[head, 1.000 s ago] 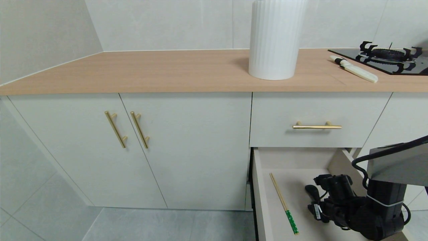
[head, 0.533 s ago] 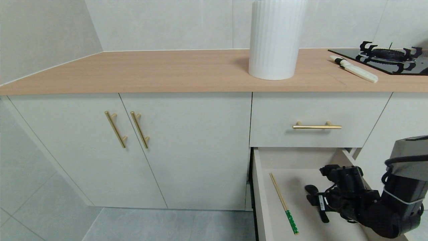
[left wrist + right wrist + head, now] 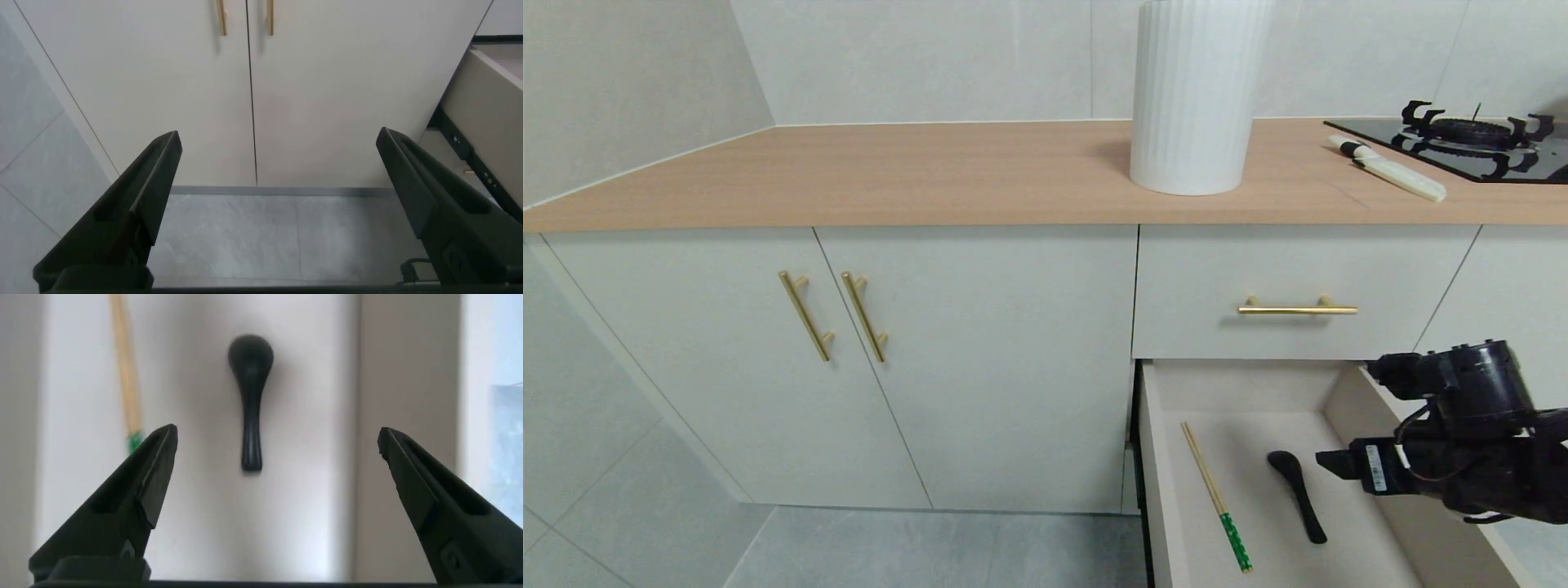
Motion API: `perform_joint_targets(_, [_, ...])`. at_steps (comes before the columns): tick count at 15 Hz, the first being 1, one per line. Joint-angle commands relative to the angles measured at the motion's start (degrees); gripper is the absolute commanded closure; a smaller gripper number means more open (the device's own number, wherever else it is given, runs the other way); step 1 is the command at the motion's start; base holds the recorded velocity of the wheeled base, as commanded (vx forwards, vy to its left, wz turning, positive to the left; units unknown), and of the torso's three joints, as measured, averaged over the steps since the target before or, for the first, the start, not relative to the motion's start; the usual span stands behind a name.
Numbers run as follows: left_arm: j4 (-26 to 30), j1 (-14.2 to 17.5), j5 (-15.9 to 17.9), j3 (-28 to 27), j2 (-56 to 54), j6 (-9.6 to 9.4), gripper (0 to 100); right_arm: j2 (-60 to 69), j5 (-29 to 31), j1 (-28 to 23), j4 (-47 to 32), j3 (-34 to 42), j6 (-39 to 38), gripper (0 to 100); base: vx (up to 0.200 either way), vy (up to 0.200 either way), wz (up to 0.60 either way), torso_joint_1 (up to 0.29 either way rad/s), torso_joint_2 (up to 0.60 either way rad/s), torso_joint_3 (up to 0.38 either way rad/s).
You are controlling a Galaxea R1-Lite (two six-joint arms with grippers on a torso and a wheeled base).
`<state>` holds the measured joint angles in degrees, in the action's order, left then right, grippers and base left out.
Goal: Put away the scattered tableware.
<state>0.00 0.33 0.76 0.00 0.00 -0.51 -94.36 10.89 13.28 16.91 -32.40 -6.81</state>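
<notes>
Head: right gripper (image 3: pixel 1347 416) has lifted clear of the open drawer (image 3: pixel 1156 457), jaws released; I see the black spoon (image 3: pixel 1294 494) left lying on its floor beside the chopsticks (image 3: pixel 1215 494) | Left wrist: left gripper (image 3: pixel 278 140) spread wide, facing cabinet doors (image 3: pixel 327 82) | Right wrist: spoon sits untouched, framed between my parted jaws.

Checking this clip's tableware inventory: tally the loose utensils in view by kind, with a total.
Pair of chopsticks, in the open drawer: 1
Black spoon, in the drawer: 1
Knife, on the countertop: 1
Total: 3
</notes>
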Motion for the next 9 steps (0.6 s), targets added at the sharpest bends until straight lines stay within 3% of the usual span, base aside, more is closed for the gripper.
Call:
perform_joint_targets(1, [0.0,0.0,-0.1,0.0,0.0,0.07,0,15.1,-3.7,0.1,-14.5,-7.0,0.0,0,0.000,0.000,0.00,0.000,0.00,0.000])
perform_joint_targets(5, [0.0,0.0,-0.1,0.0,0.0,0.16,0,14.8,-3.6,0.6,-19.1,-7.8,0.1,0,0.000,0.000,0.00,0.000,0.00,0.000])
perform_joint_targets(9, [0.0,0.0,-0.1,0.0,0.0,0.25,0,16.3,-3.6,0.7,-22.3,-8.1,1.0,0,-0.200,0.000,0.00,0.004,0.00,0.000])
